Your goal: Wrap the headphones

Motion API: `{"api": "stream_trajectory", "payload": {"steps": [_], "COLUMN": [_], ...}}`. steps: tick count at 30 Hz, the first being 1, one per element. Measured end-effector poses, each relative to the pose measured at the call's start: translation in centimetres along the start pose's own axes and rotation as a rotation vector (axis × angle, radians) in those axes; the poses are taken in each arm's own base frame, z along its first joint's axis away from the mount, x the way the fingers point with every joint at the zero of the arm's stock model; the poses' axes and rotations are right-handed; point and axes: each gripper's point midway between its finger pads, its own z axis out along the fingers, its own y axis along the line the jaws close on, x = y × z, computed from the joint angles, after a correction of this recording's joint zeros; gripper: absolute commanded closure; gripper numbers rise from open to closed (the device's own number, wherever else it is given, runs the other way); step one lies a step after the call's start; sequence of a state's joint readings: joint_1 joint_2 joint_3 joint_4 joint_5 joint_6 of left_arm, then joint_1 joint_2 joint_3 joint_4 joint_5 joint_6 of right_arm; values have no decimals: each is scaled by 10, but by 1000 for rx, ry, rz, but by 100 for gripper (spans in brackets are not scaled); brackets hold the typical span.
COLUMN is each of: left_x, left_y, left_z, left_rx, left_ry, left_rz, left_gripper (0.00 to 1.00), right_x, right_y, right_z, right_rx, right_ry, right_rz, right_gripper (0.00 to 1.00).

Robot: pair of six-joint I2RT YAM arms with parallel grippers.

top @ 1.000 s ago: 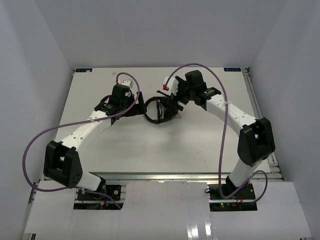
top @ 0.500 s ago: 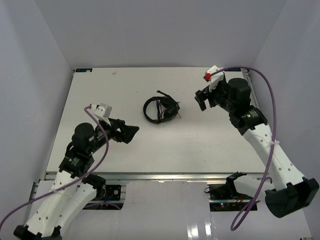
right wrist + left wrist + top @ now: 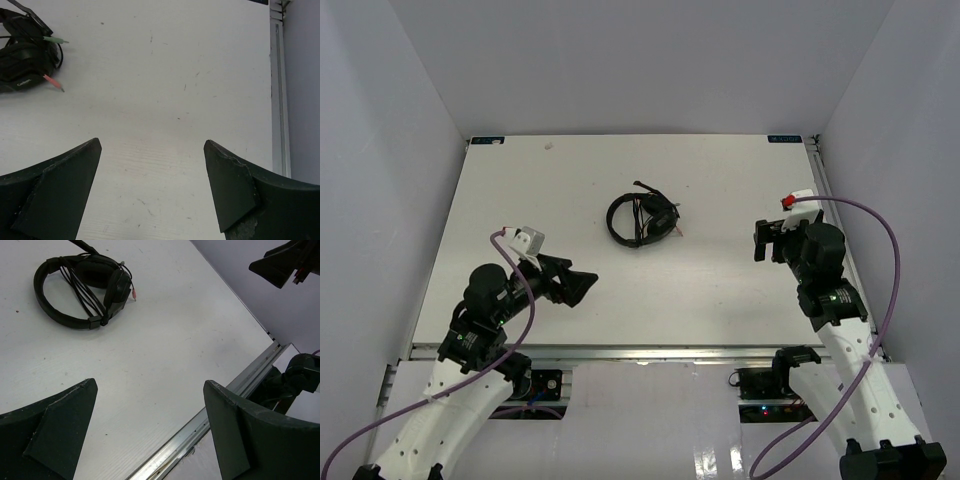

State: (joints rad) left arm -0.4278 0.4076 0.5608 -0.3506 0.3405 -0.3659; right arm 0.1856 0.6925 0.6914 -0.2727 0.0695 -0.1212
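— Are both arms near the front edge?
— Yes. The black left end effector [image 3: 150, 384] is spread wide and empty, and the black right end effector [image 3: 152, 143] likewise.
— And the black over-ear headphones with the thin cord [image 3: 640, 218]?
— Farther back, flat on the white desk [image 3: 520, 180], well apart from both.

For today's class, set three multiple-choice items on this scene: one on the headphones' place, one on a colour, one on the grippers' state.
1. Where are the headphones? A. On the table, held by nothing. B. Clamped in a gripper. C. Hanging off the edge.
2. What colour are the robot cables? A. Green. B. Purple. C. Yellow.
3. How are the left gripper and right gripper? A. Both shut. B. One shut. C. Both open, empty.
Key: 1 A, bare table surrounds them; 2 B, purple loops show in the top view; 3 C, each wrist view shows spread fingers with only table between.
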Motion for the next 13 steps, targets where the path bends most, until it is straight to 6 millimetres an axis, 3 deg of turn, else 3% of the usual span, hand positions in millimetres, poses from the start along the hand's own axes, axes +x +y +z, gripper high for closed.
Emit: {"api": "stream_trajectory", "payload": {"steps": [5,13], "left_x": [3,-1], "left_y": [1,-3], "left_z": [2,-2], "left_rx": [1,11], "left_ry": [17,-5], "left_rz": [-4,3], "left_gripper": [2,2], "right_x": [29,46], "right_y": [-11,-18], "right_z": [0,1], "right_rx": [73,99], "right_ry": [38,57], "right_rz": [33,60], "right_gripper": [10,10]}}
